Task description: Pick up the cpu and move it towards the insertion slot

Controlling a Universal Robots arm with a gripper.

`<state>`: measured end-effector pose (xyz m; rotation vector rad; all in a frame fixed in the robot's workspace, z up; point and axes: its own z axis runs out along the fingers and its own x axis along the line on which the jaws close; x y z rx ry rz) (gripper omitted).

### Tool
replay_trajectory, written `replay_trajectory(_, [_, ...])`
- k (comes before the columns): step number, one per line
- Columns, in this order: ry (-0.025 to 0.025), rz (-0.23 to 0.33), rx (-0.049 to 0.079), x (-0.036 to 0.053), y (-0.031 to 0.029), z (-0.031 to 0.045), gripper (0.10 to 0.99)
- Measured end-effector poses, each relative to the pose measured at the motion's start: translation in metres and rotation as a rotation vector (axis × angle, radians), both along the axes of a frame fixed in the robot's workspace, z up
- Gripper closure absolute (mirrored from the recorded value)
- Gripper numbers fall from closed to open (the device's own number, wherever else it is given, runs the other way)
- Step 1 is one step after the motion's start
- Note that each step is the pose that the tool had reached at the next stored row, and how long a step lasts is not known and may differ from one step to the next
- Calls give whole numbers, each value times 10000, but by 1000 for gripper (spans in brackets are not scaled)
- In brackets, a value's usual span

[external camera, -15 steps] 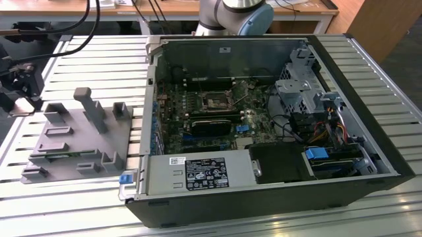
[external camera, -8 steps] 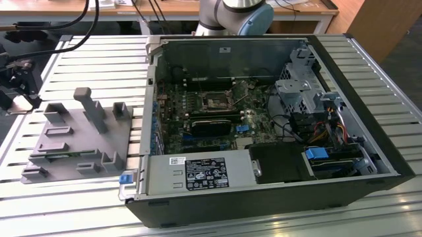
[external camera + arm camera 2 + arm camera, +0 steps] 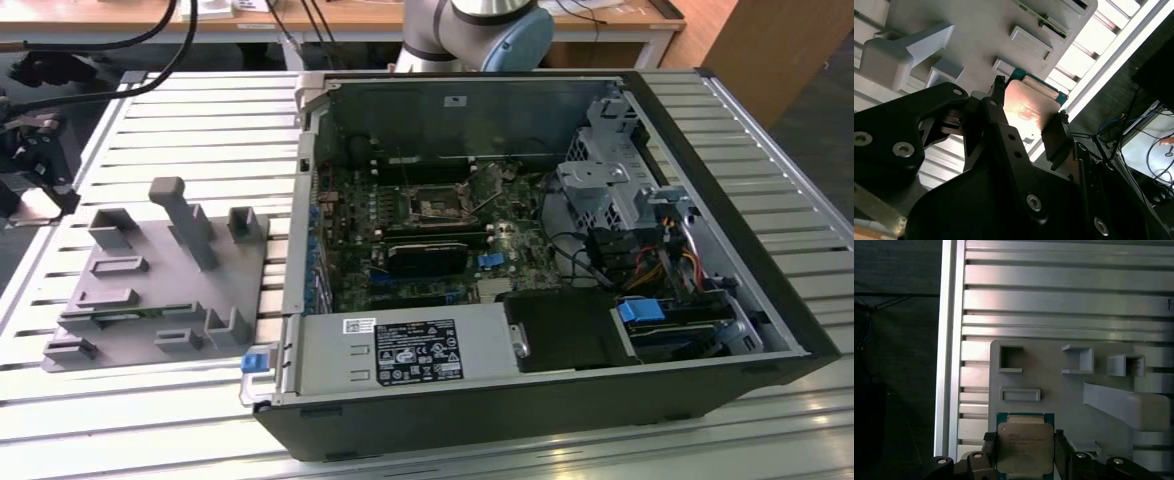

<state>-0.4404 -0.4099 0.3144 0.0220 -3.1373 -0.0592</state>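
Observation:
The cpu point(image 3: 1025, 445), a flat square chip with a silvery top and a green rim, sits between my gripper's point(image 3: 1025, 452) two black fingers point(image 3: 988, 447), which are shut on its opposite edges. In the second wrist view the cpu point(image 3: 1030, 107) shines between the same fingers point(image 3: 1054, 137) of the gripper point(image 3: 1028, 115), off to the side of the grey plastic fixture point(image 3: 979, 35). In the exterior view the gripper point(image 3: 36, 195) hangs at the far left, beside the fixture point(image 3: 147, 290). The insertion slot point(image 3: 438, 207), a dark square socket in a metal frame, lies on the green board inside the open computer case, near the exterior view's middle.
The open case point(image 3: 534, 260) has tall walls, a drive cage point(image 3: 607, 190), cables and a power supply point(image 3: 407, 352). The fixture carries upright posts point(image 3: 180, 225) and blocks. Everything rests on a slatted aluminium table point(image 3: 1064, 300), whose edge point(image 3: 946, 340) is near the gripper.

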Motion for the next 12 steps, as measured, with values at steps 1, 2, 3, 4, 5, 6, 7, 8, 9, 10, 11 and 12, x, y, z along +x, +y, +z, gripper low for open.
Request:
replay_trajectory(1, [0,0,0,0,0,10,545])
replay_trajectory(2, [0,0,-1,0,0,20,545])
replay_trajectory(3, [1,0,-1,0,1,30,545])
replay_trajectory(4, [1,0,0,0,1,39,545])
replay_trajectory(5, [0,0,0,0,1,48,545])
replay_trajectory(6, [0,0,0,0,1,59,545])
replay_trajectory(7, [0,0,0,0,1,67,545])
replay_trajectory(8, [0,0,0,0,1,76,545])
replay_trajectory(9, [1,0,-1,0,1,86,545])
replay_trajectory(10, [0,0,0,0,2,98,545])
replay_trajectory(11, [0,0,0,0,2,111,545])
replay_trajectory(12, [0,0,0,0,2,126,545])
